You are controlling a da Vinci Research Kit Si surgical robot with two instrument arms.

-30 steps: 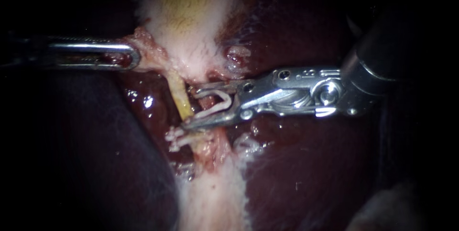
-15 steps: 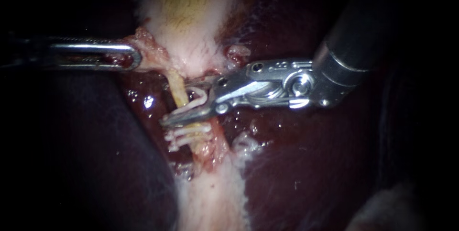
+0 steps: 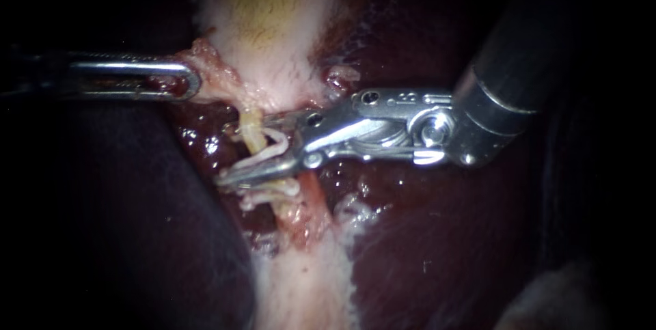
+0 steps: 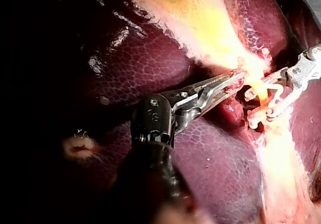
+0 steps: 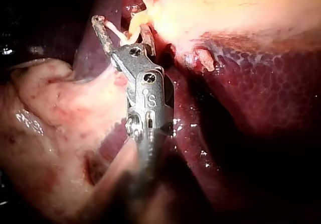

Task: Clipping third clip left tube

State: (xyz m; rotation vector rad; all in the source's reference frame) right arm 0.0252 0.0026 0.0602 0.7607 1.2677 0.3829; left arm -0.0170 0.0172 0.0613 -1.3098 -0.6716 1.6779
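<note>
The yellowish left tube runs down from the pale gallbladder. My right instrument comes in from the upper right. Its jaws stand apart and carry an open white clip that straddles this tube. Two closed white clips sit on the tube just below. My left instrument is shut on tissue at the gallbladder's neck. In the right wrist view the clip and tube lie between the jaws. In the left wrist view the left instrument grips beside the tube.
Dark red liver lies on both sides. A reddish right tube runs close behind the right instrument's lower jaw. Pale fatty tissue continues downward below the clips.
The right instrument has moved leftward, so its open clip now reaches across the left tube above the two lower clips. The left instrument holds still.
</note>
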